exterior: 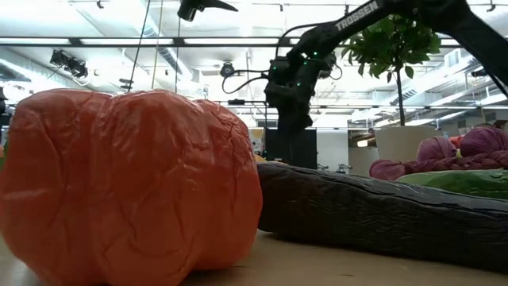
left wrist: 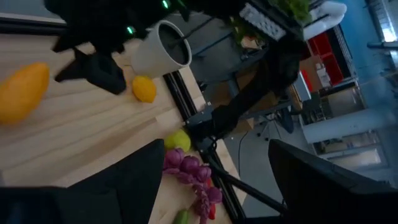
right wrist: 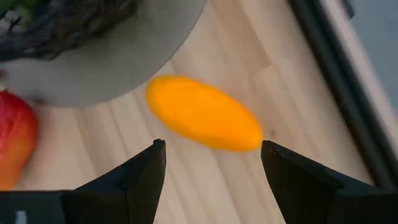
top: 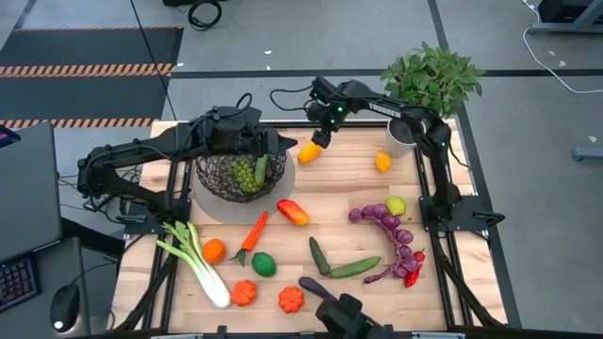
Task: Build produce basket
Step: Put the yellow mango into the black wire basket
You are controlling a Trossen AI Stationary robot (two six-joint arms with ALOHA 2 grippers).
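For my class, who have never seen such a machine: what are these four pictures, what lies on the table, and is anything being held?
Two dark robot arms work at a wooden table. One picture looks down from above, one sits at table height, and two ride on the wrists. The left tool is over the wire basket, which holds grapes and a cucumber. The right tool is open above a yellow-orange mango. Neither tool holds anything. More produce, like the leek, lies loose.

Robotics lab or test bay, not a home. Wooden table (top: pixel 358 202) on a black metal frame (top: pixel 459 212), grey concrete floor (top: pixel 528 141) with hazard-stripe tape (top: pixel 89 68), loose cables (top: pixel 203 13) on the floor, keyboard (top: pixel 14 278) and mouse (top: pixel 64 303) at a side desk, open industrial ceiling with strip lights (exterior: pixel 119 40).
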